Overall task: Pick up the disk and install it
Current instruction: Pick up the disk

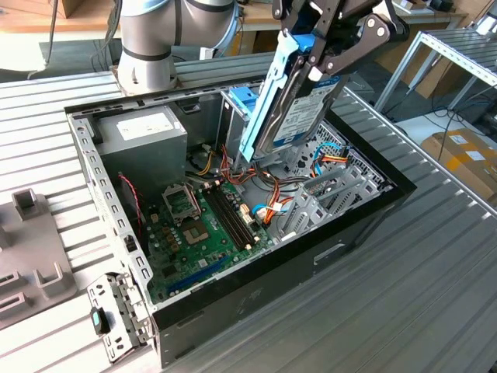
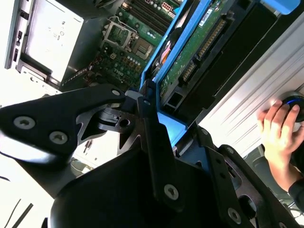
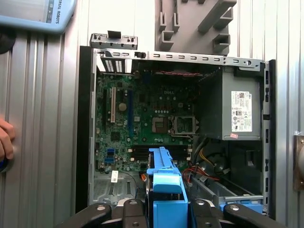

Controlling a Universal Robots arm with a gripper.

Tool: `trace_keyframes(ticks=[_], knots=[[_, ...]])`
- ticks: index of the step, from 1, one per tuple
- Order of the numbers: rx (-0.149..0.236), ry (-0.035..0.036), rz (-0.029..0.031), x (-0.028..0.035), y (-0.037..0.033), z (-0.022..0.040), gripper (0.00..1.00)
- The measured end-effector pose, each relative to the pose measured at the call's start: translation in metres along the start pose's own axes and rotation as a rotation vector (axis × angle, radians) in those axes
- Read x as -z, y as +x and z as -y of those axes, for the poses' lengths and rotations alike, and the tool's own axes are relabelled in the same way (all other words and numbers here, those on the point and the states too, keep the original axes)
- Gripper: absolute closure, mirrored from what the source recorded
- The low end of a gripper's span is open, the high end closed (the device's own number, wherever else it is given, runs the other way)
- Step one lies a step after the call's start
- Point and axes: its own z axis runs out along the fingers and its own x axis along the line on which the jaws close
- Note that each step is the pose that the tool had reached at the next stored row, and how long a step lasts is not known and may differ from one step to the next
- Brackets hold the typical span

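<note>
The disk [image 1: 301, 105], a silver drive with blue side rails, hangs tilted on edge above the open computer case [image 1: 365, 225]. My gripper [image 1: 322, 58] is shut on its upper end. In the second wrist view the disk's green circuit board [image 2: 202, 40] and blue rail face the camera, with the black fingers [image 2: 147, 114] clamped on the rail. The disk [image 3: 165, 183] shows edge-on in the first wrist view, between the gripper's black links [image 3: 166, 211], over the case's drive end. The metal cage with a blue top [image 1: 242, 101] stands just beside the disk's lower end.
Inside the case lie a green motherboard [image 1: 198, 225], a grey power supply box [image 1: 144, 134] and orange and red cables [image 1: 272, 203]. A grey fixture [image 1: 31, 249] sits on the exterior view's left. A person's hand [image 2: 280, 124] rests on the slatted table beside the case.
</note>
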Motion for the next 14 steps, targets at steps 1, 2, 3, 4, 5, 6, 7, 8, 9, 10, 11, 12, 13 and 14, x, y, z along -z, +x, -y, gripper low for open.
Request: trace_keyframes(ticks=[1, 2, 3, 4, 5, 6, 7, 8, 9, 10, 11, 12, 13, 14], knots=[[0.0, 0.0, -0.0001, -0.0004, 0.0001, 0.0008, 0.63], [0.0, 0.0, -0.0002, -0.0007, 0.0001, 0.0013, 0.63], [0.0, 0.0, -0.0003, -0.0012, 0.0003, 0.0023, 0.63], [0.0, 0.0, -0.0003, -0.0018, 0.0004, 0.0033, 0.63], [0.0, 0.0, -0.0006, -0.0022, 0.0005, 0.0043, 0.63], [0.0, 0.0, -0.0007, -0.0029, 0.0007, 0.0054, 0.63], [0.0, -0.0001, -0.0009, -0.0036, 0.0009, 0.0068, 0.63], [0.0, -0.0001, -0.0011, -0.0041, 0.0011, 0.0077, 0.63], [0.0, -0.0001, -0.0013, -0.0046, 0.0013, 0.0086, 0.63], [0.0, -0.0001, -0.0013, -0.0049, 0.0015, 0.009, 0.63], [0.0, -0.0001, -0.0011, -0.0054, 0.0017, 0.0095, 0.63], [0.0, -0.0001, -0.0012, -0.0058, 0.0018, 0.0099, 0.63], [0.0, -0.0001, -0.0013, -0.0061, 0.0019, 0.0103, 0.63], [0.0, -0.0001, -0.0014, -0.0065, 0.0022, 0.0108, 0.63]])
